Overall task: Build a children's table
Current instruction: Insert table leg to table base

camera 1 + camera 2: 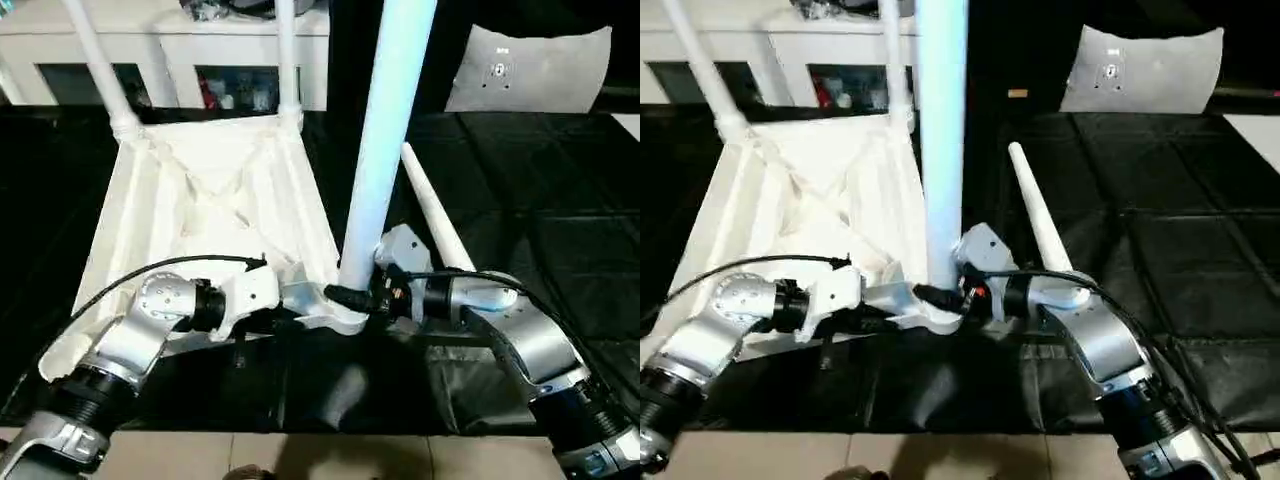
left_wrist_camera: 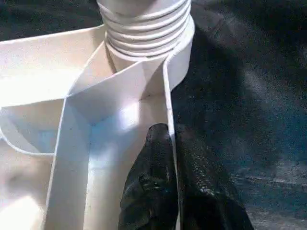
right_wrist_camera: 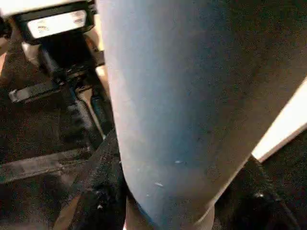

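Note:
The white children's table top (image 1: 200, 200) lies underside up on the black work surface. Two legs (image 1: 100, 60) (image 1: 287, 60) stand upright in its far corner sockets. A third leg (image 1: 385, 130) stands upright in the near right socket, its ribbed end (image 2: 144, 28) seated there. My right gripper (image 1: 352, 297) is shut around this leg's base, one finger on each side of the leg (image 3: 163, 120). Just left of that corner, my left gripper (image 2: 172, 158) is shut on the table top's near rim (image 2: 168, 96). A fourth leg (image 1: 435, 215) lies loose on the black cover, right of the upright one.
A white shelf unit (image 1: 180, 50) stands behind the work surface, and a grey pad (image 1: 530, 70) leans at the back right. The black cover (image 1: 560, 200) stretches out to the right. Its front edge (image 1: 330, 425) runs just below my forearms, with pale floor (image 1: 330, 460) beyond.

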Tool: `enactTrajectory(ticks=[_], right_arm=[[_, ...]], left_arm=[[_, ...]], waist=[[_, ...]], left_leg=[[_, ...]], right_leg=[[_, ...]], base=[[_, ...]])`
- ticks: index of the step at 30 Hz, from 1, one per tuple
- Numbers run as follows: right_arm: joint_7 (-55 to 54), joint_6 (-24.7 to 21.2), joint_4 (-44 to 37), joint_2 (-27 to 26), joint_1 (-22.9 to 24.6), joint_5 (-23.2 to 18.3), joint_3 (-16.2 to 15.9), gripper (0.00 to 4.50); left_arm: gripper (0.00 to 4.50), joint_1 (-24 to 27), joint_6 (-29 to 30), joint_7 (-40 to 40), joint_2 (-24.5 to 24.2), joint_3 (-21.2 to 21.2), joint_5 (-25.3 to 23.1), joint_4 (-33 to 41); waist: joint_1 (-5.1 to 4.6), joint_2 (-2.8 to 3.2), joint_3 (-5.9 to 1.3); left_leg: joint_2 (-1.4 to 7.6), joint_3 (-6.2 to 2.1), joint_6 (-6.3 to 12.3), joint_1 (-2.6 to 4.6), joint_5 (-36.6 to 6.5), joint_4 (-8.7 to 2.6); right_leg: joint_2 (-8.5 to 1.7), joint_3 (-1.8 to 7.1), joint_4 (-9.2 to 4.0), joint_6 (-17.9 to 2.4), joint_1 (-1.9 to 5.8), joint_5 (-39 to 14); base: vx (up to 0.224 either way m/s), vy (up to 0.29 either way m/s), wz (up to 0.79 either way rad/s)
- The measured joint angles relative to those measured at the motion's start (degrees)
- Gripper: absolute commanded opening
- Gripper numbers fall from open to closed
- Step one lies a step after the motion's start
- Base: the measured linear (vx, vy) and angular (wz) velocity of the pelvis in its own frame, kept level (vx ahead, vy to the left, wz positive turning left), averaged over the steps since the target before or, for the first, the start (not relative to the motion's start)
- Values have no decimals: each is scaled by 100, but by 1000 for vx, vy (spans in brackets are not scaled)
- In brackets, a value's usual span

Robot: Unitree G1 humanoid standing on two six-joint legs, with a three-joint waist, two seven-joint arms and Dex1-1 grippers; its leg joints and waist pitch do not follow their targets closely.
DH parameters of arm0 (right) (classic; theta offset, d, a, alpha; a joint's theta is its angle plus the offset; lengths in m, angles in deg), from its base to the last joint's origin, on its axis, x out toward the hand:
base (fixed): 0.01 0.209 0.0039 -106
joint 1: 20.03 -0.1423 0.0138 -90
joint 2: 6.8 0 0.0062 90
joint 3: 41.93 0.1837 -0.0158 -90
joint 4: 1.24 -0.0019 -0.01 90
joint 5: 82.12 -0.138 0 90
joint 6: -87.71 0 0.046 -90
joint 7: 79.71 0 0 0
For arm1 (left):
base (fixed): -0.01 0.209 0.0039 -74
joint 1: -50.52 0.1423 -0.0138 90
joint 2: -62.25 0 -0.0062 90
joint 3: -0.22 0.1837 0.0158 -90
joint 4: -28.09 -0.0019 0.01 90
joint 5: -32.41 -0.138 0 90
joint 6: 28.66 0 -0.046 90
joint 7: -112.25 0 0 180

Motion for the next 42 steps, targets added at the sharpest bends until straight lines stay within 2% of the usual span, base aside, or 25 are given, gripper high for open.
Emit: enactTrajectory(ticks=[4,10,13,15,17,19,21,24,26,27,30,34,37,41,42], right_arm=[[235,4,-60,59,4,-32,1,190],[326,57,-58,10,-33,-42,2,190],[294,64,-26,-93,-68,-40,2,190],[210,81,76,-283,-114,-33,4,190],[125,119,123,-350,-124,-33,4,190],[-8,119,187,-478,-154,-26,9,190],[-350,118,245,-694,-174,10,4,190],[-815,118,328,-892,-204,66,63,190],[-1213,114,473,-1099,-310,151,160,190],[-1358,114,550,-1171,-358,167,198,190],[-1572,109,737,-1266,-525,207,239,190],[-1612,110,926,-1316,-648,221,371,190],[-1743,110,1078,-1316,-741,236,458,190],[-1789,110,1146,-1326,-741,237,495,190],[-1796,112,1177,-1333,-747,237,503,225]], left_arm=[[0,-196,1,299,4,36,10,-113],[0,-375,1,494,-150,42,12,-217],[0,-259,51,480,-235,-48,47,-71],[0,50,282,297,-341,-248,70,338],[0,147,436,183,-366,-318,70,506],[0,397,681,-58,-399,-462,50,866],[0,896,1302,-573,-337,-730,-26,1637],[0,1412,2232,-1239,-78,-974,-156,2580],[0,1683,2923,-1738,300,-1016,-369,3235],[0,1737,3148,-1910,438,-1001,-473,3410],[0,1698,3563,-2244,742,-916,-617,3611],[0,1460,3729,-2466,895,-775,-650,3493],[0,1153,3749,-2621,928,-563,-790,3283],[0,1047,3901,-2719,928,-451,-939,3257],[0,1030,3955,-2728,932,-428,-990,3257]], waist=[[-6,-44,41],[-79,-58,113],[-114,-53,148],[-191,-52,176],[-222,-46,212],[-272,-48,221],[-370,-69,239],[-479,-85,256],[-577,-110,266],[-594,-119,272],[-576,-128,287],[-505,-140,296],[-468,-148,286],[-376,-138,279],[-367,-133,273]], left_leg=[[-1,11,-3,8,2,-68],[-3,24,-5,33,0,-102],[-2,24,-9,37,-2,-116],[-3,24,-16,35,-6,-130],[-2,24,-18,37,-7,-136],[-3,23,-18,36,-7,-140],[-5,18,-18,28,-8,-142],[-17,-7,-18,7,-8,-143],[-25,-10,-18,-9,-8,-141],[-25,-10,-18,-11,-8,-139],[-26,-10,-18,3,-8,-139],[-26,-8,-17,-1,-7,-138],[-25,0,-17,0,-7,-131],[-22,1,-17,28,-7,-128],[-22,1,-17,28,-7,-128]], right_leg=[[3,-7,-69,-33,15,17],[3,-2,-120,-40,40,11],[4,-1,-122,-25,35,3],[5,-1,-122,-19,26,-1],[7,-1,-122,-16,32,-4],[7,2,-123,-16,13,-6],[6,2,-126,-28,-2,-15],[5,-4,-168,-41,-23,-28],[3,5,-185,-46,-40,-32],[3,5,-191,-46,-46,-32],[4,6,-192,-47,-96,-31],[5,6,-184,-52,-102,-28],[5,10,-177,-109,-71,8],[5,3,-169,-136,-34,39],[5,3,-169,-135,-30,39]], base=[[0,0,0],[0,0,0],[0,0,0],[0,0,0],[0,0,0],[0,0,0],[-19,10,-12],[-13,17,-14],[2,21,-12],[0,0,0],[0,0,0],[0,0,0],[0,0,0],[0,0,0],[0,0,0]])
